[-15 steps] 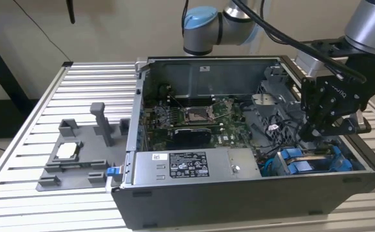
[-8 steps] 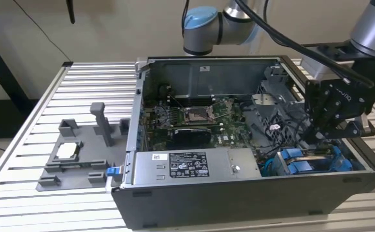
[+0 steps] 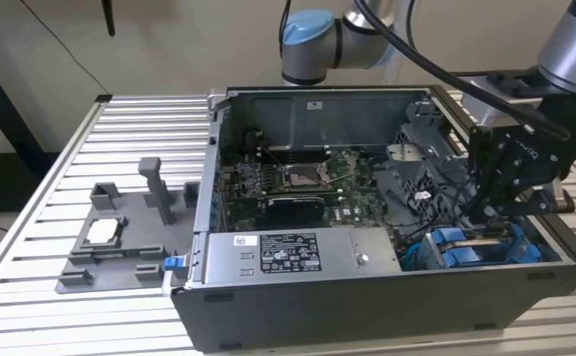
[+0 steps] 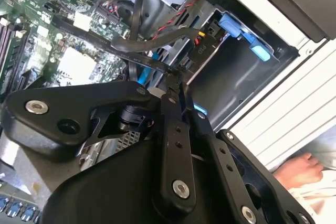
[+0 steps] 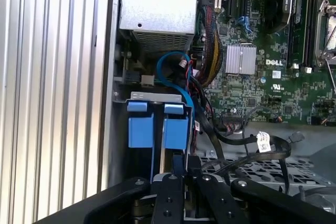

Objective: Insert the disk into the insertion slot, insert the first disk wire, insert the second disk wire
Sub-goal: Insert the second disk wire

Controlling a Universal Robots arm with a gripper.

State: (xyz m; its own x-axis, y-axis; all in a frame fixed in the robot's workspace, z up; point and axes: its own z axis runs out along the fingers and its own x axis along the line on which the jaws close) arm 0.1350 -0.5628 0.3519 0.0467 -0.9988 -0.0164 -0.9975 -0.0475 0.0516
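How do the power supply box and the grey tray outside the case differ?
The power supply box is shiny sheet metal with a printed label, mounted inside the computer case. The grey tray is matt, with upright posts, lying on the slatted table beside the case. Both are grey.

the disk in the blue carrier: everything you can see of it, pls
The disk sits low in the open case at the exterior view's right, next to the grey power-supply box. Its bright blue plastic carrier, with squared end tabs, stands side by side with a second blue-tabbed carrier. In the first wrist view the blue tabs lie just beyond the hand, whose fingers sit close together over its edge. Black cables run beside it.
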